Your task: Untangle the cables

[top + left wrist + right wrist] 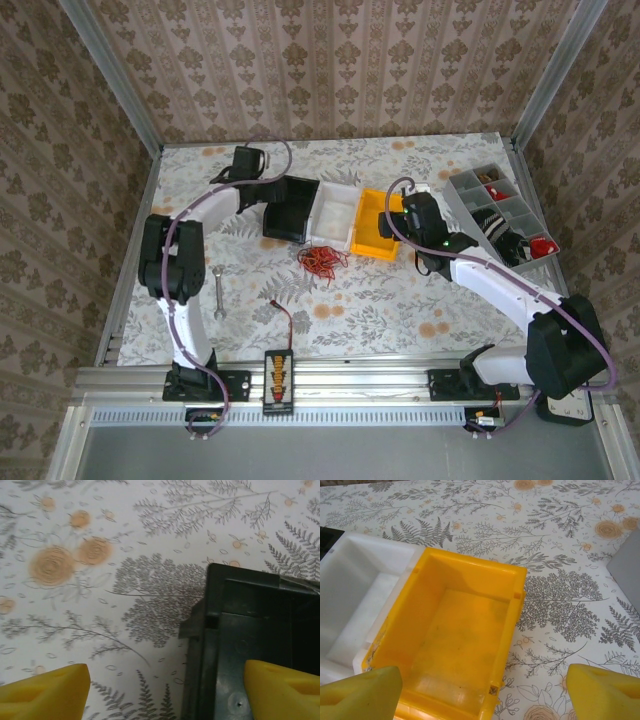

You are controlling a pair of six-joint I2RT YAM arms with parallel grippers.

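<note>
The counter (400, 300) wears a smooth white cloth printed with grey ferns and orange blossoms. At its right rear sits a long, rectangular grey compartment tray (495, 205). Three open-topped plastic bins stand side by side mid-counter: a black bin (290, 210), a matte white bin (335, 212) and a glossy yellow bin (377, 225). The cables (320, 262), a loose curly tangle of thin red and orange-brown wire, lie on the cloth just in front of the white bin, between the two tools and apart from both. The left tool (163, 696) stands wide open with the black bin's corner between its yellow wedge-shaped pads, one over the cloth, the other over the bin; it grips nothing. The right tool (482, 700) gapes wide above the yellow bin's near rim, empty.
</note>
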